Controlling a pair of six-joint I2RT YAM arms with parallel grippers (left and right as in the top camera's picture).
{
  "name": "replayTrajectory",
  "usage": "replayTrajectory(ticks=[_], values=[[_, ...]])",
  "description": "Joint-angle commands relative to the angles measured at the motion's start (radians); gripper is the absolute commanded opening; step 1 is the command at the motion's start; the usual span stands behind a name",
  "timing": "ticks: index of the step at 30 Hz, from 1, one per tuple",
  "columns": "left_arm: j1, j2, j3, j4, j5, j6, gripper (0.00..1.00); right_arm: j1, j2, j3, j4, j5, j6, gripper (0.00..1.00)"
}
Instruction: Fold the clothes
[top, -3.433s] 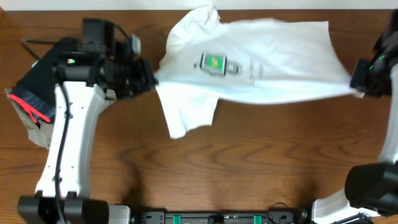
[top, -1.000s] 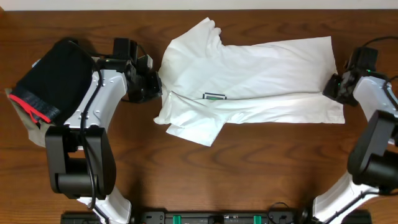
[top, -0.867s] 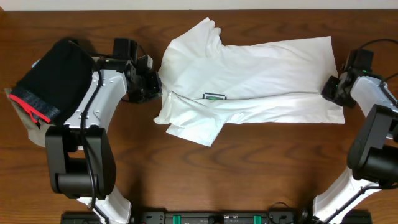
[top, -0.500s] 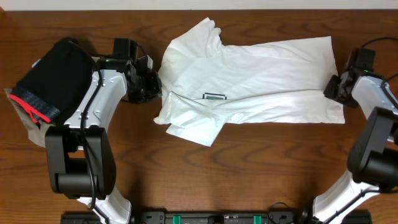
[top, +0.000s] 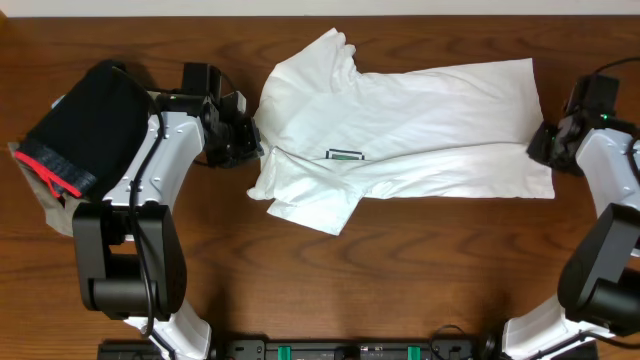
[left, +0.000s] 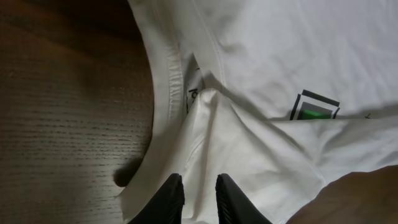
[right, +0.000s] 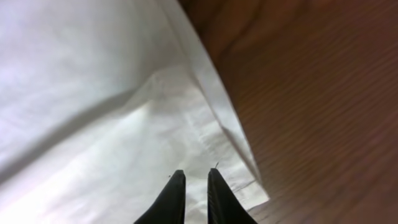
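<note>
Well, the white T-shirt (top: 400, 130) lies across the wooden table (top: 400, 290), a little toward twelve o'clock from the middle in the overhead view. Its collar end is at nine o'clock and its hem at three. Its long edge on the six o'clock side is folded up over the chest, so only the top strip of the green-and-grey graphic (top: 346, 155) peeks out. One sleeve sticks out toward seven o'clock, the other toward twelve.

My left gripper (top: 245, 140) sits at the shirt's nine o'clock edge, right by the collar. In my left wrist view the fingers (left: 171, 199) are close together over a raised ridge of white cloth, with a slim gap between them. I cannot tell whether they pinch it.

My right gripper (top: 540, 150) is at the three o'clock edge, at the hem. Its fingers (right: 177, 199) are likewise nearly together above the hem corner, tips in view, but I cannot tell their hold either.

Past my left arm, at nine o'clock on the table, a folded black garment (top: 85, 125) with a red band (top: 50, 170) rests on a tan one (top: 40, 205).
</note>
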Motion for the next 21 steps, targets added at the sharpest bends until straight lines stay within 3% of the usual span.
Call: replayTrajectory(ticks=[1,11,21], values=[[-0.008,-0.003,0.0,-0.002,0.014,0.003,0.22,0.008,0.056,-0.042,0.011,-0.024,0.0,0.11],[-0.087,-0.001,0.0,0.062,0.009,0.008,0.26,0.007,0.183,-0.085,0.036,-0.048,0.0,0.1],[-0.088,0.059,0.0,0.069,0.002,0.005,0.27,0.007,0.187,-0.085,0.033,-0.047,0.0,0.09]])
